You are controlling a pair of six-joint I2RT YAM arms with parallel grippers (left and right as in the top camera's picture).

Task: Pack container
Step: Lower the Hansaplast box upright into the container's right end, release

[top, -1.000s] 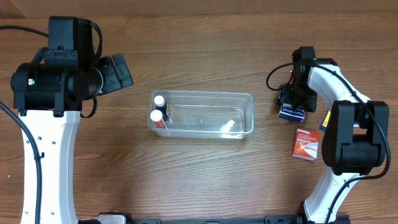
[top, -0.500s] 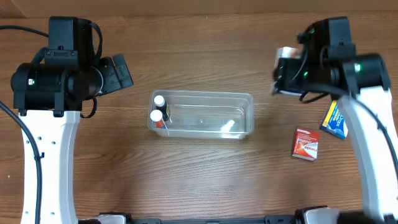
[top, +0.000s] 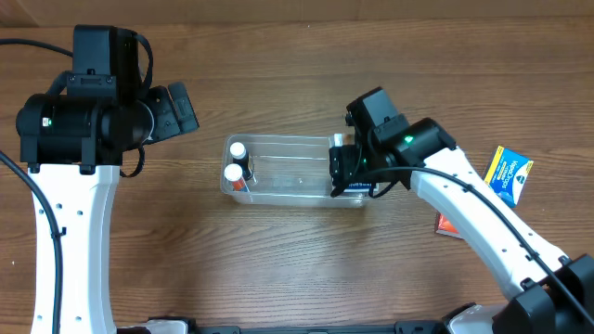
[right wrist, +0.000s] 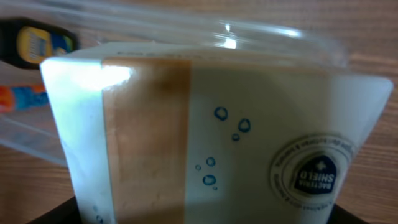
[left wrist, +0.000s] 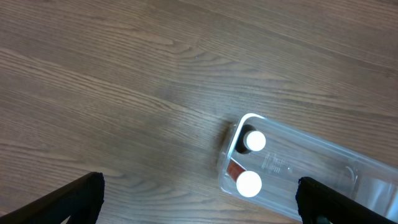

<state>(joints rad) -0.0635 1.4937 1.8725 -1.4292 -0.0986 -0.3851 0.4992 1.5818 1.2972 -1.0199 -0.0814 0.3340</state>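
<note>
The container (top: 297,140) is a clear shallow tub at the table's middle. Two small white-capped bottles (top: 238,149) stand at its left end. My right gripper (top: 345,173) is at the container's right end, shut on a white box with blue print (right wrist: 211,137). The box fills the right wrist view, with the container's rim (right wrist: 261,34) just behind it. My left gripper (top: 176,107) is open and empty up at the left, apart from the container. In the left wrist view, the container (left wrist: 323,155) and both bottles (left wrist: 254,141) lie ahead of the open jaws (left wrist: 199,200).
A blue and yellow box (top: 509,174) lies at the right of the table. A red box (top: 444,224) shows partly from under my right arm. The left arm's base stands along the left side.
My right gripper lifted the white and blue box from the table's right side and carried it left to the container's right end. The left arm has not moved.
</note>
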